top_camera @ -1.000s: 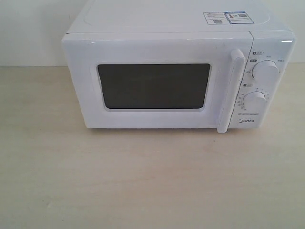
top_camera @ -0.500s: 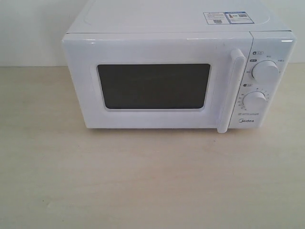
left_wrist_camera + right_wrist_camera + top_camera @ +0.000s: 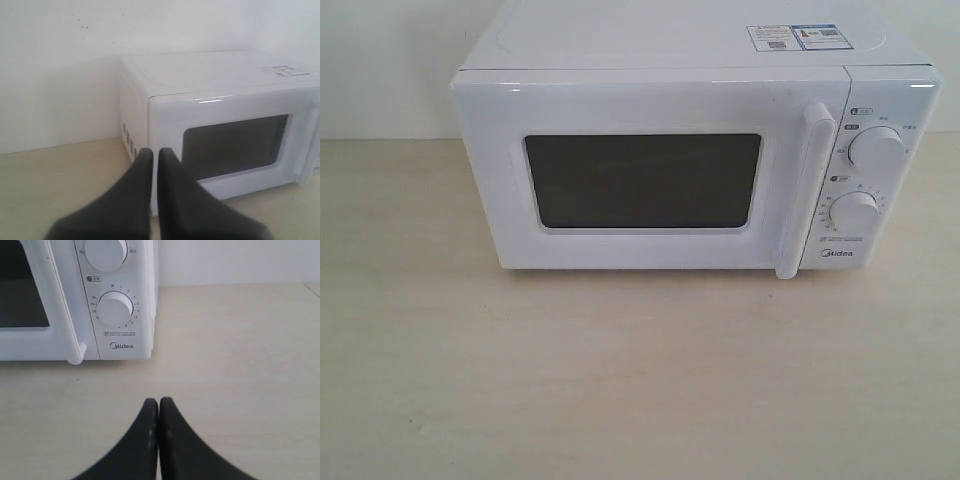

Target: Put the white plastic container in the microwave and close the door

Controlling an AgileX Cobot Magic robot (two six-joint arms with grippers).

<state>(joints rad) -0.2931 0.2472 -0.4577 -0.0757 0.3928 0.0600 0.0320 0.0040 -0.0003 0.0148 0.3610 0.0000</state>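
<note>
The white microwave [image 3: 670,45] stands at the back of the wooden table, and its door [image 3: 645,105] with the dark window is closed flush. The vertical bar handle [image 3: 806,190] is on the door's right side. The white plastic container shows in no view. Neither arm appears in the exterior view. My left gripper [image 3: 155,153] is shut and empty, held off the microwave's [image 3: 210,80] left front corner. My right gripper [image 3: 159,401] is shut and empty above bare table, in front of the microwave's [image 3: 141,300] dial panel and short of it.
Two round dials [image 3: 877,148] [image 3: 855,212] sit on the panel right of the door. Stickers [image 3: 794,37] lie on the microwave's top. Pale wooden table [image 3: 620,380] stretches in front of the microwave, with a white wall behind.
</note>
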